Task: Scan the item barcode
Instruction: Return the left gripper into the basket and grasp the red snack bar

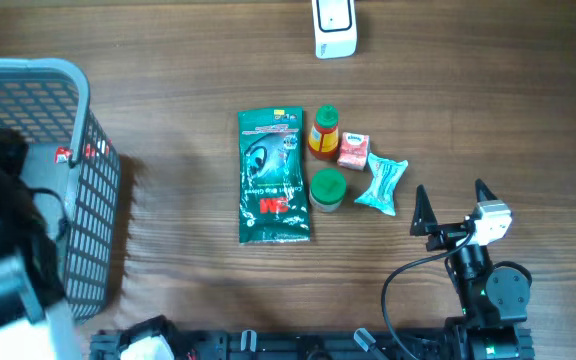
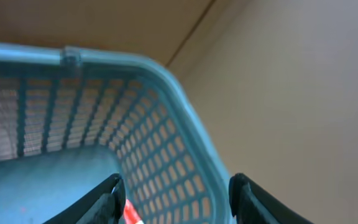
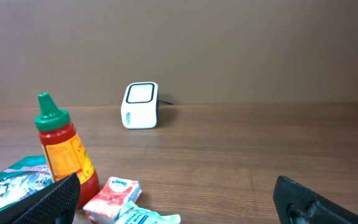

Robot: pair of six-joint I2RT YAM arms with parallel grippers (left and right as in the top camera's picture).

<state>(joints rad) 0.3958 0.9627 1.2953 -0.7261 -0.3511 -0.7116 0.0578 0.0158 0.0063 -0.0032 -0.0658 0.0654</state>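
Crowding the middle of the surface (image 1: 488,80), a green 3M pack (image 1: 273,176), a red sauce bottle (image 1: 324,133), a pink packet (image 1: 353,150), a teal tissue pack (image 1: 382,183) and a green-lidded jar (image 1: 327,190) lie touching or just beside one another. The right fingers (image 1: 423,212), spread wide and empty, sit near the tissue pack. The white scanner (image 1: 335,28) stands at the far edge, with bare wood open between it and the cluster. The left fingers (image 2: 104,198) hang released above a corner of the grey basket (image 1: 28,68) by the left edge, a red-and-white item (image 2: 132,214) and mesh walls well below
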